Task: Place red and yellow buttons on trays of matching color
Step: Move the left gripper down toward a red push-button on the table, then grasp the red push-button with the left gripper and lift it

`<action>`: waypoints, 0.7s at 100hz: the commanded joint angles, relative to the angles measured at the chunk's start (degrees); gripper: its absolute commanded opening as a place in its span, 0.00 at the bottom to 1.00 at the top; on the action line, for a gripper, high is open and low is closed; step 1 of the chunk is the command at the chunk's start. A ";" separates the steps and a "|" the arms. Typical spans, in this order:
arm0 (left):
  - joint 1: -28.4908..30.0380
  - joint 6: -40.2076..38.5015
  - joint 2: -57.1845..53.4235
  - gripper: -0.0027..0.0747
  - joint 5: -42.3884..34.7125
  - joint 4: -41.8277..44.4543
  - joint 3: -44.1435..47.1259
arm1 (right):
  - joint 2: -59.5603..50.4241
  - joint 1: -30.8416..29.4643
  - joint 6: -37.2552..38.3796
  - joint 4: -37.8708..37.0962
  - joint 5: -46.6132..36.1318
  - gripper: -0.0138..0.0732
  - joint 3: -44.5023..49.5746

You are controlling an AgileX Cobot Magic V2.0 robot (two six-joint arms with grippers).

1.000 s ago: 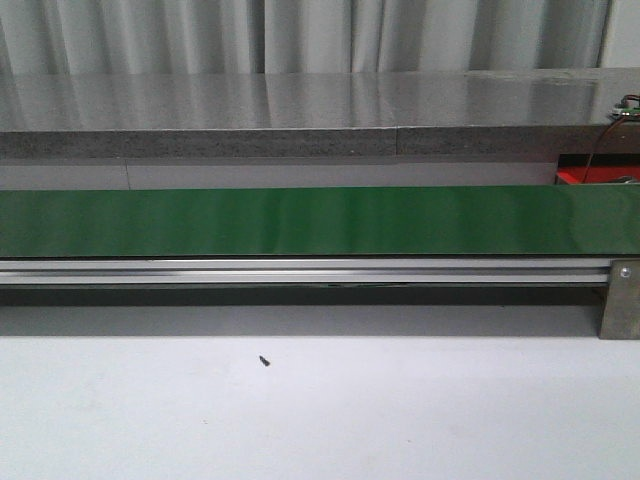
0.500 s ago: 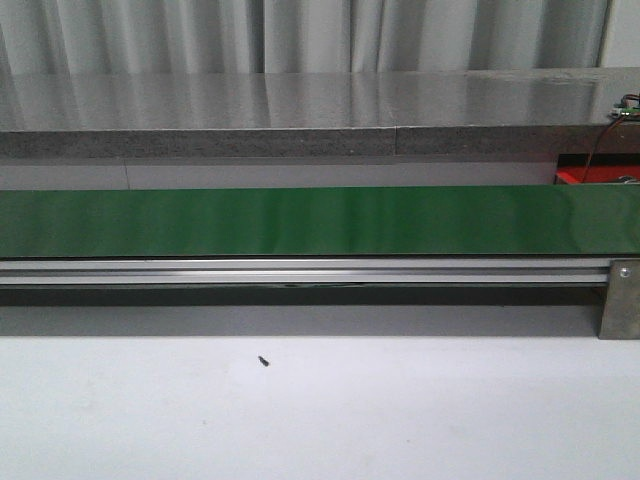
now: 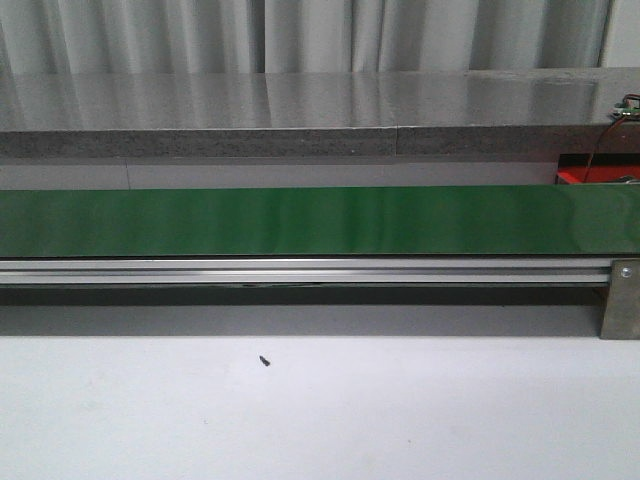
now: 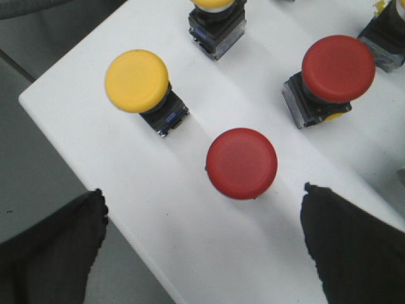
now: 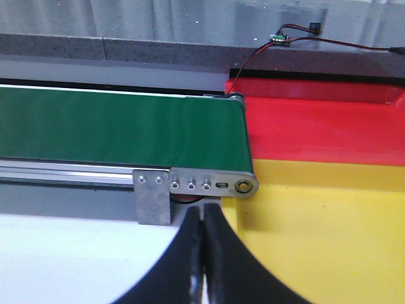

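While front shows bare belt [image 3: 300, 220], left wrist shows red button [image 4: 242, 163].

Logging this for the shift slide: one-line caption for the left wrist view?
Open left gripper above a red button on a white board, yellow button nearby.

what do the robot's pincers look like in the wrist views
Both are black. The left pincer shows two broad, matte dark fingers with uneven edges. The right pincer has two smooth, glossy black fingers that curve and taper toward thin tips. No cables or markings show on them.
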 commanded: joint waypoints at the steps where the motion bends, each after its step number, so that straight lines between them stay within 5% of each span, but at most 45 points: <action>1: 0.21 0.31 1.17 0.82 -2.35 0.26 -3.25 | -0.97 0.12 -0.20 -0.68 -4.31 0.08 -1.04; 70: 0.21 4.84 12.61 0.82 -8.57 -4.60 -5.65 | -0.97 0.12 -0.20 -0.68 -4.31 0.08 -1.04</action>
